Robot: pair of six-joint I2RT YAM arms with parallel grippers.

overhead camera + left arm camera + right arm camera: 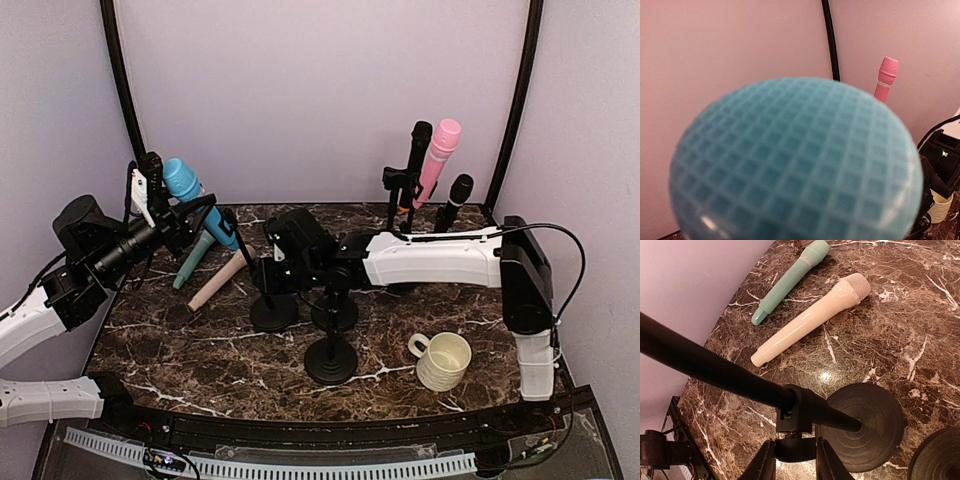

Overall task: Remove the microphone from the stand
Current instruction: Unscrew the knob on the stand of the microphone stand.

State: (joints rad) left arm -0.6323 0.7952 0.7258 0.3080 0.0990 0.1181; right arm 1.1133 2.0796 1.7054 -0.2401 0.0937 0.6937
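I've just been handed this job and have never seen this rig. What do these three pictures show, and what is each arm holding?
A left arm and a right arm are bolted at the near edge of the table. The wide picture looks down from above and behind them. The other two come from a camera on each wrist. The left gripper appears closed on the blue mic, whose head fills the left wrist view. The right gripper is closing on the black stand by its clip. A green mic and a cream mic lie on the table, and a mug stands at the right. A pink mic is at the back.
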